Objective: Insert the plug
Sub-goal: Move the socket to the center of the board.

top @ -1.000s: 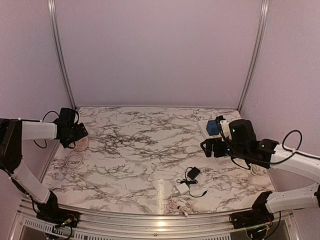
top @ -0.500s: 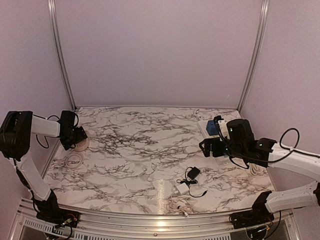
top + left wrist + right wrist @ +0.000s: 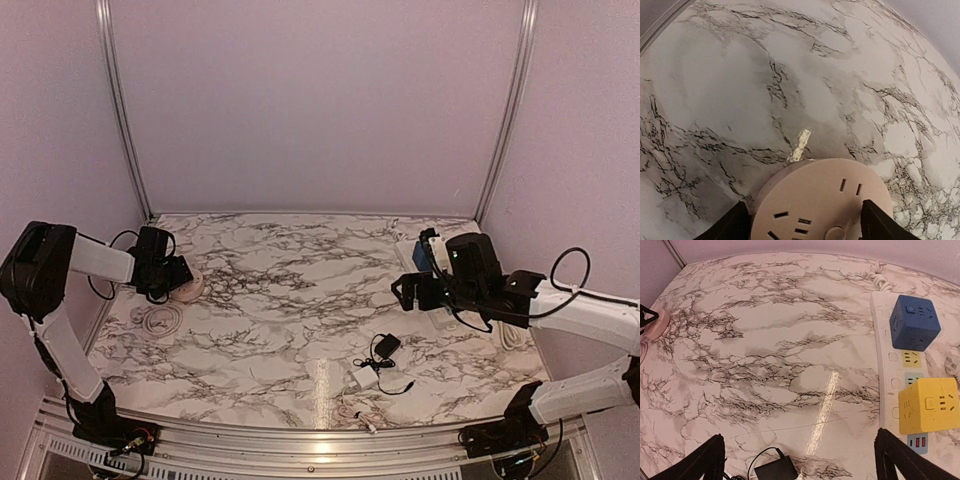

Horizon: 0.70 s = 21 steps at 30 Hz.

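The left fingers (image 3: 732,226) press against either side of the round pink socket (image 3: 820,200) near the left edge of the bench (image 3: 280,330). They seem to grip it, though the contact runs off the bottom of the wrist view. The right fingers (image 3: 702,460) are spread wide around nothing, above the bench beside a white power strip (image 3: 882,340) that carries a blue cube (image 3: 915,322) and a yellow cube (image 3: 927,405). The black plug (image 3: 388,346) lies on the bench toward the front, just beside a white adapter (image 3: 366,377).
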Tool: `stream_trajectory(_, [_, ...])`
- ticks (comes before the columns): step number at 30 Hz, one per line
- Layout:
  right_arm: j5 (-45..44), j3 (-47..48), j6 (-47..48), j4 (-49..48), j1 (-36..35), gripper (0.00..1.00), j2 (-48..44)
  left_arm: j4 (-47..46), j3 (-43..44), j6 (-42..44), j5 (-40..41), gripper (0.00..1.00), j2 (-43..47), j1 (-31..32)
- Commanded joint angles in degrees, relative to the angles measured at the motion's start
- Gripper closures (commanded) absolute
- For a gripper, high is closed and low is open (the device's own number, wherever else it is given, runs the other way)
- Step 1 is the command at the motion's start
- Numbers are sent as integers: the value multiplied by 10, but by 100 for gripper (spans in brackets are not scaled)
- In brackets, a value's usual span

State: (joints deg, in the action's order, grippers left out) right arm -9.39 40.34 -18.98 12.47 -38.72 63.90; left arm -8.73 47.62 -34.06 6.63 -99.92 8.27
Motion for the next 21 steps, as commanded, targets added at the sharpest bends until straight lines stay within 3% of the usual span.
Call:
stream_trajectory(1, [14,38,-1,-12,-13,2,29,21,-21,-29,-41,23,-10,52])
stream_trajectory(14, [61,51,50,87,-21,2,103,-75,-76,-206,14,24,-24,228])
stream_trajectory(21, [28,67,77,133,-70,2,161,-77,-17,-280,65,24,-70,329])
